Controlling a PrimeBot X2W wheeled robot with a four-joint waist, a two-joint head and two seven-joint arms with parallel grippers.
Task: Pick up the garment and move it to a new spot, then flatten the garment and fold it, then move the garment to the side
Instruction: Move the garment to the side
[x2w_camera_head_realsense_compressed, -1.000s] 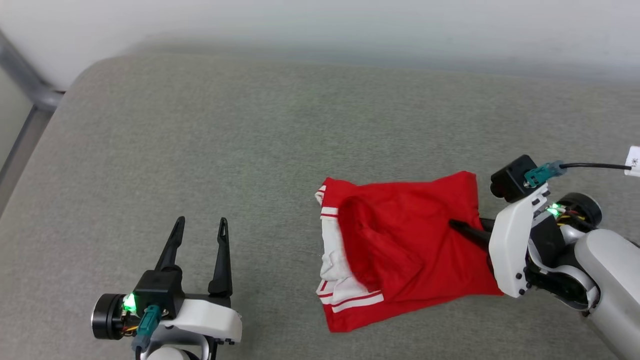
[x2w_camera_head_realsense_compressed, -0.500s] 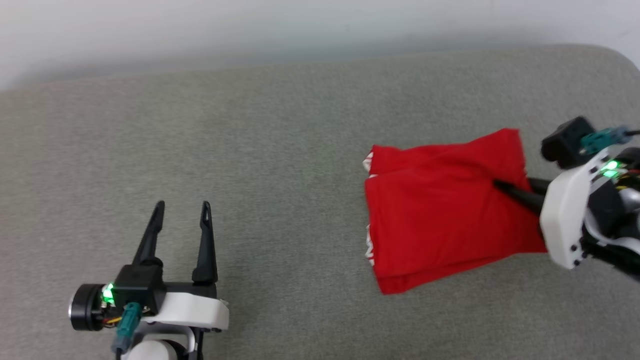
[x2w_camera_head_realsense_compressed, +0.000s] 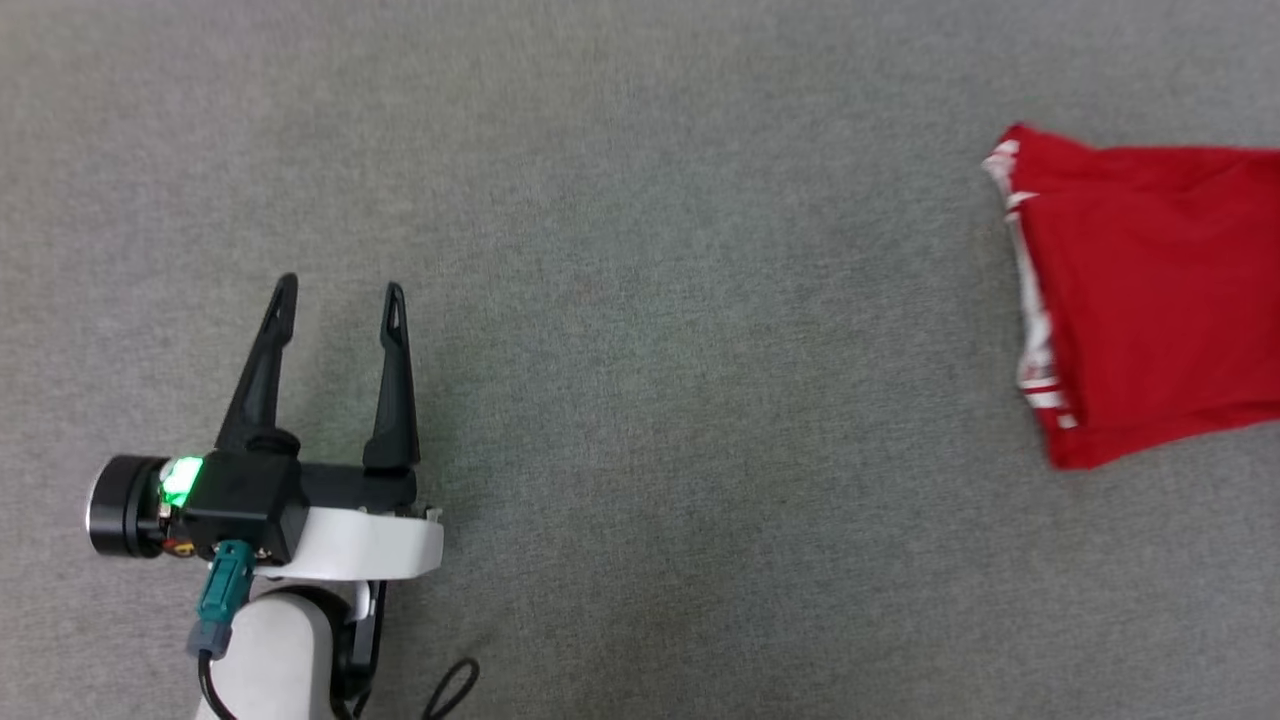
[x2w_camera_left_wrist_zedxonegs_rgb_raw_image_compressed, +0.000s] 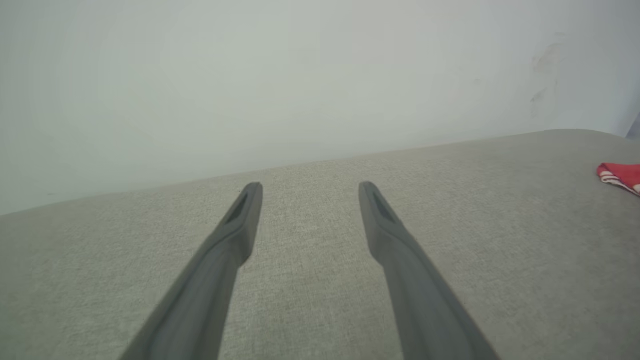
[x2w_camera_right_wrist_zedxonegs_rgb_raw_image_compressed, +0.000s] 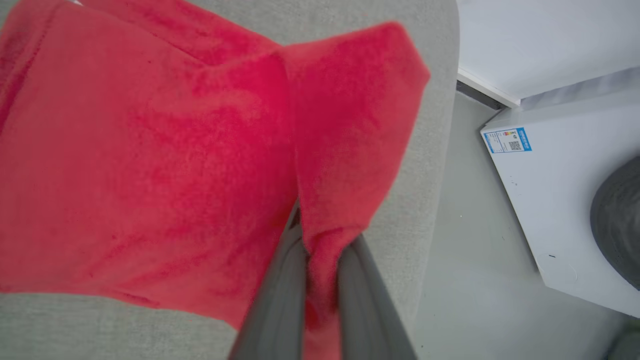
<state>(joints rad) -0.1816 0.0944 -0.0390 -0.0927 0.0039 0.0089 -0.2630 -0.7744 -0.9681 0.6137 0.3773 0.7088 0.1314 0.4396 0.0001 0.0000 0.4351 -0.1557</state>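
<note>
The garment (x2w_camera_head_realsense_compressed: 1150, 290) is a folded red shirt with white striped trim along its left edge. It lies on the grey fabric surface (x2w_camera_head_realsense_compressed: 650, 400) at the right edge of the head view and runs out of frame. In the right wrist view my right gripper (x2w_camera_right_wrist_zedxonegs_rgb_raw_image_compressed: 322, 235) is shut on a corner of the garment (x2w_camera_right_wrist_zedxonegs_rgb_raw_image_compressed: 150, 150), with red cloth pinched between the fingers (x2w_camera_right_wrist_zedxonegs_rgb_raw_image_compressed: 280, 300). My left gripper (x2w_camera_head_realsense_compressed: 340, 290) rests open and empty at the lower left, far from the garment. The left wrist view shows that same gripper (x2w_camera_left_wrist_zedxonegs_rgb_raw_image_compressed: 310, 187) open, with a corner of the garment (x2w_camera_left_wrist_zedxonegs_rgb_raw_image_compressed: 622, 175) at the far right.
The grey surface ends in a rounded edge (x2w_camera_right_wrist_zedxonegs_rgb_raw_image_compressed: 430, 175) just right of the garment. Beyond it are bare floor (x2w_camera_right_wrist_zedxonegs_rgb_raw_image_compressed: 470, 275) and a white appliance (x2w_camera_right_wrist_zedxonegs_rgb_raw_image_compressed: 550, 200) with a blue label. A pale wall (x2w_camera_left_wrist_zedxonegs_rgb_raw_image_compressed: 300, 75) stands behind the surface.
The right gripper has dragged the garment to the right, away from the left gripper, and its fold has flattened. The head camera has also shifted. The left gripper stays open.
</note>
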